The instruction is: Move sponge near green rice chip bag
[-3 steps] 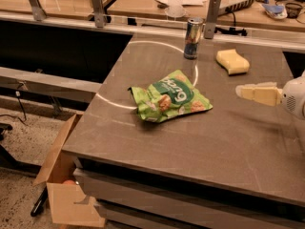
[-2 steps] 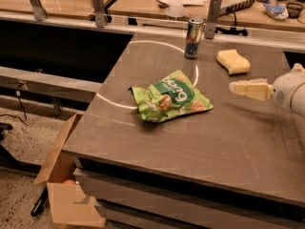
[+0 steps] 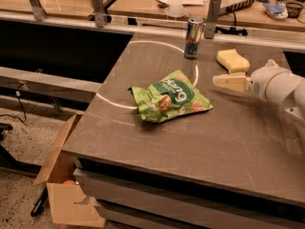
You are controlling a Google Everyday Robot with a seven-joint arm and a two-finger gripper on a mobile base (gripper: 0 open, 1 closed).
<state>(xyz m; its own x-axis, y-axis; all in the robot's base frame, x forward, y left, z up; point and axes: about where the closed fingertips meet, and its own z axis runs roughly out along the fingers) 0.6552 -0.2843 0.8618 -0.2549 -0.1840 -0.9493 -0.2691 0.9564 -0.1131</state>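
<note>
Grey tabletop [image 3: 238, 142], box [image 3: 64, 194] on floor [image 3: 19, 190] left, bag [image 3: 170, 98] centre, sponge [image 3: 232, 61] far right, tool [image 3: 215, 81] near it, cannot tell if closed.

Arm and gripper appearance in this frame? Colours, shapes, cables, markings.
Gripper, at the right of the grey table, near the pale yellow sponge block: pale yellow, tapering wedge. Arm: smooth white rounded housing. No cables or markings visible.
</note>
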